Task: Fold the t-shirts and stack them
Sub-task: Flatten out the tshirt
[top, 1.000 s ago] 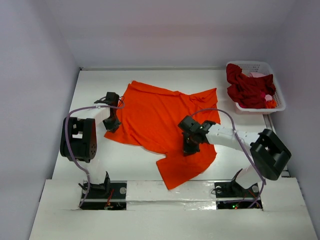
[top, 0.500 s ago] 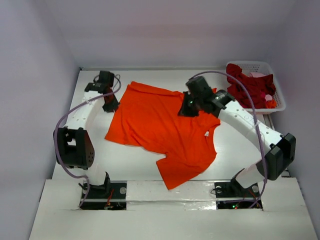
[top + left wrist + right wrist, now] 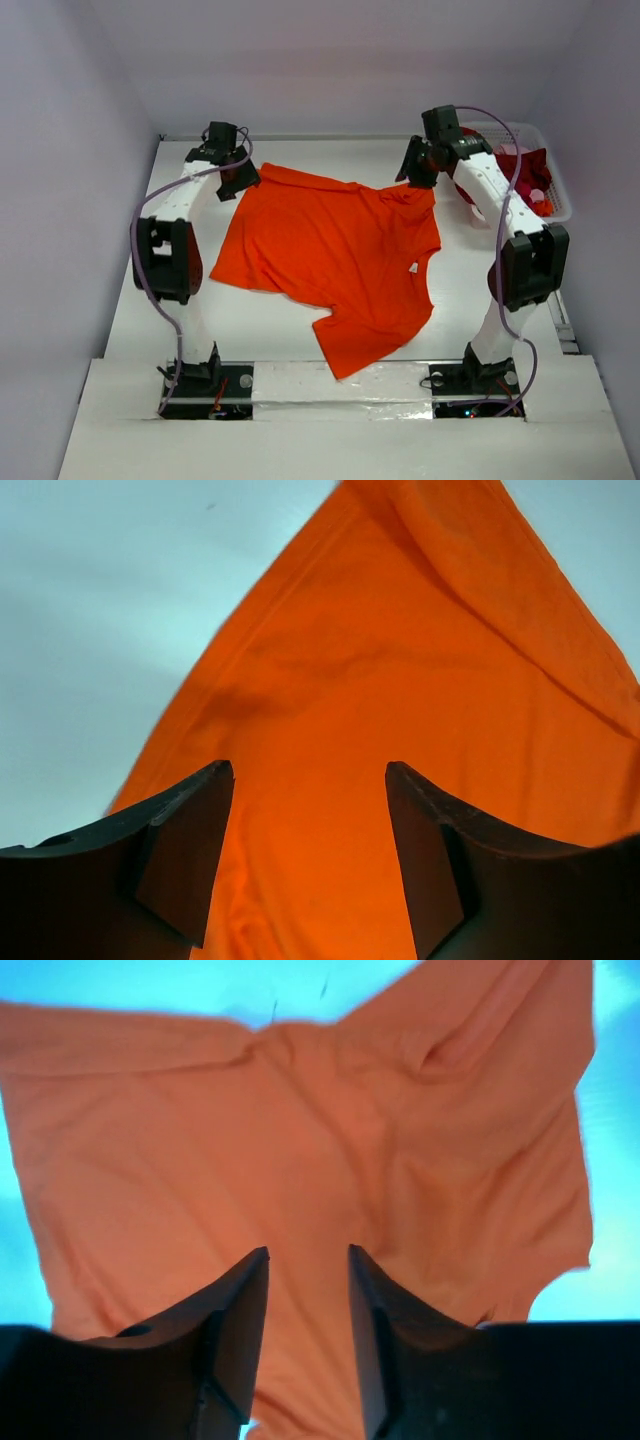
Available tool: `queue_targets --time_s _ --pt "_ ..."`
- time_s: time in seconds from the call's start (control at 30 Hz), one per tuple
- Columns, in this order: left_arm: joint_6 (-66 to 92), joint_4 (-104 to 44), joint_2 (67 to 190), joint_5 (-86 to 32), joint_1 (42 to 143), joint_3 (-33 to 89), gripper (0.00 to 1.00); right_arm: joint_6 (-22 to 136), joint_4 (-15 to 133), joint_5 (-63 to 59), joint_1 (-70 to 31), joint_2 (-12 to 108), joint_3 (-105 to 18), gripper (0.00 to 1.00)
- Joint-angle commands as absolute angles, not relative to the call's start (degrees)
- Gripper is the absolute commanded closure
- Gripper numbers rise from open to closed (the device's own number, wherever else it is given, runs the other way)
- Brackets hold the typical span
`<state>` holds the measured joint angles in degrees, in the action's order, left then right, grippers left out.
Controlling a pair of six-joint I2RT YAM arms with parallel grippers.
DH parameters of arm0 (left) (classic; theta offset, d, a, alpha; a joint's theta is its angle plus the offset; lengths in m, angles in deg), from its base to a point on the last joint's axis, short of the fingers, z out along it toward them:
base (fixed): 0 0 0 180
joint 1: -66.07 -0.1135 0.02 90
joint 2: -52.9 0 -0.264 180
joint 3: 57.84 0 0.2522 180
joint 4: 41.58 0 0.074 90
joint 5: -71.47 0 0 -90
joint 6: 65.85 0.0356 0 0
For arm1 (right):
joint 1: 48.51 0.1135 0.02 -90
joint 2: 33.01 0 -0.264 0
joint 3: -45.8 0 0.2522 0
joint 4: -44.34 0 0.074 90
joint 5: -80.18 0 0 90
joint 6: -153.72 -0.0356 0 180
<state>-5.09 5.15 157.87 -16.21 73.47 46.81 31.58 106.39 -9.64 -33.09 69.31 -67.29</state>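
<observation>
One bright orange t-shirt (image 3: pixel 330 255) lies spread flat in the middle of the white table, a sleeve pointing toward the near edge. My left gripper (image 3: pixel 243 181) sits at its far left corner and my right gripper (image 3: pixel 418 182) at its far right corner. In the left wrist view the gripper (image 3: pixel 310 772) stands open above the orange cloth (image 3: pixel 400 680), nothing pinched between the jaws. In the right wrist view the gripper (image 3: pixel 308 1252) is also open, more narrowly, over the shirt (image 3: pixel 300 1140). Other t-shirts, dark red (image 3: pixel 515 170), sit piled in the basket.
A white lattice basket (image 3: pixel 558 185) stands at the back right corner, just right of the right arm. Walls close in the table at the back and on both sides. Bare white table (image 3: pixel 180 300) shows to the left and right of the orange shirt.
Both arms swept from the shirt's near-middle to its far edge, rising as they went. Both grippers, shut before, have opened and let the cloth go.
</observation>
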Motion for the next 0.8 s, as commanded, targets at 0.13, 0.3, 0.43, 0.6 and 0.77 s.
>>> queue_targets --time_s 0.13,0.3,0.43,0.6,0.77 --pt "-2.9 -11.2 167.1 -23.4 71.9 54.1 0.42 32.3 99.8 -2.5 -43.0 74.1 -75.7 0.54" --pt "-2.9 -6.5 174.9 -24.4 70.0 67.3 0.49 33.3 100.4 -1.7 -45.9 79.6 -79.7 0.56" --pt "-3.8 -6.1 176.6 -24.5 68.1 73.2 0.46 33.1 99.2 -0.8 -48.0 82.0 -81.9 0.57" --pt "-5.1 -6.8 182.2 -26.7 67.6 78.9 0.47 31.9 97.4 4.3 -49.7 87.0 -86.2 0.57" --pt "-6.4 -8.9 185.1 -29.4 67.6 81.0 0.47 30.9 99.2 3.2 -50.2 92.7 -93.5 0.58"
